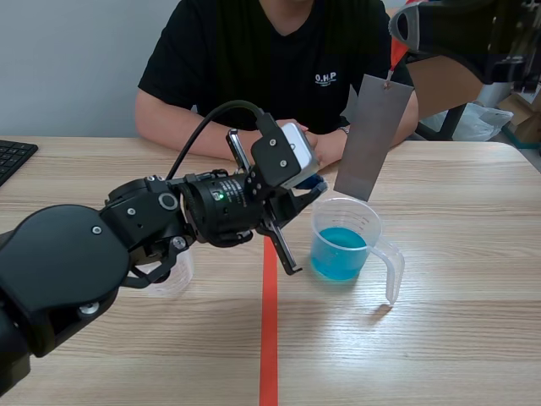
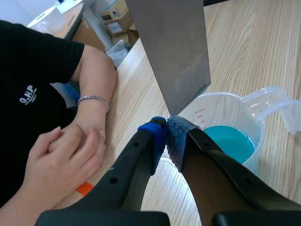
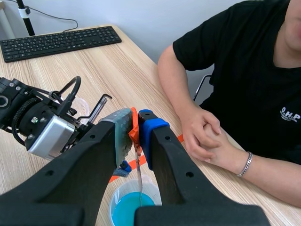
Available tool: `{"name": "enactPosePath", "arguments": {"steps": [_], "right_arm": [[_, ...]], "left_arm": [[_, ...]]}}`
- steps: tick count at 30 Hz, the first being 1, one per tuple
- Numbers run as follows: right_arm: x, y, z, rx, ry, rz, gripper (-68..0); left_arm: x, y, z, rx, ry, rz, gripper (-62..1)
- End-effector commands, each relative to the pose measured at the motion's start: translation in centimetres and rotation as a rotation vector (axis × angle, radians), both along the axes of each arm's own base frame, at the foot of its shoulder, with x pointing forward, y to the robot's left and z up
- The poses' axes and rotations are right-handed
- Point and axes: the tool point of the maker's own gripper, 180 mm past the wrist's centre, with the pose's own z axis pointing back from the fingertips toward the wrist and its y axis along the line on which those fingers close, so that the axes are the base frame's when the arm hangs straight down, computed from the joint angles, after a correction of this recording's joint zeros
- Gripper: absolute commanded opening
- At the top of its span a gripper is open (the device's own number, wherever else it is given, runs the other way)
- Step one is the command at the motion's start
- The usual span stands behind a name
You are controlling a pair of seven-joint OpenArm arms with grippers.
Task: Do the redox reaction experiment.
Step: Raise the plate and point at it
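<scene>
A grey metal sheet (image 1: pixel 372 135) hangs by an orange tag (image 3: pixel 134 132) from my right gripper (image 1: pixel 399 42), which is shut on the tag high at the back right. The sheet's lower edge hovers just over a clear beaker (image 1: pixel 359 222) of blue liquid (image 1: pixel 340 254). My left gripper (image 1: pixel 319 188) reaches in from the left and is shut with nothing between its pads (image 2: pixel 155 136). Its tips sit at the sheet's (image 2: pixel 174 52) lower corner, right beside the beaker's (image 2: pixel 225 106) rim. In the right wrist view the sheet (image 3: pixel 139 179) appears edge-on above the blue liquid (image 3: pixel 129 207).
A person sits across the table with clasped hands (image 1: pixel 325 144) resting close behind the beaker. A second clear cup (image 1: pixel 173 275) stands behind my left arm. A black keyboard (image 1: pixel 13 156) lies at the far left. Boxes (image 1: pixel 524 118) stand beyond the table's right end.
</scene>
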Motion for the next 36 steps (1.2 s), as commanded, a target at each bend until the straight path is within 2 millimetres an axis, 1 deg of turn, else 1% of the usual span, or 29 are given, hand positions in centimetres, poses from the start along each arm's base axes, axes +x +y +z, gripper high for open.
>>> {"name": "enactPosePath", "arguments": {"steps": [1,26,36], "right_arm": [[-0.20,0.09,1.22,0.005,-0.037,0.015,-66.0],[-0.20,0.09,1.22,0.005,-0.037,0.015,-66.0],[-0.20,0.09,1.22,0.005,-0.037,0.015,-66.0]], "left_arm": [[0.43,-0.68,1.73,-0.036,-0.034,-0.006,-56.5],[0.53,-0.58,1.66,-0.035,-0.029,0.002,-56.5],[0.61,-0.20,1.60,-0.041,-0.021,0.008,-56.5]]}}
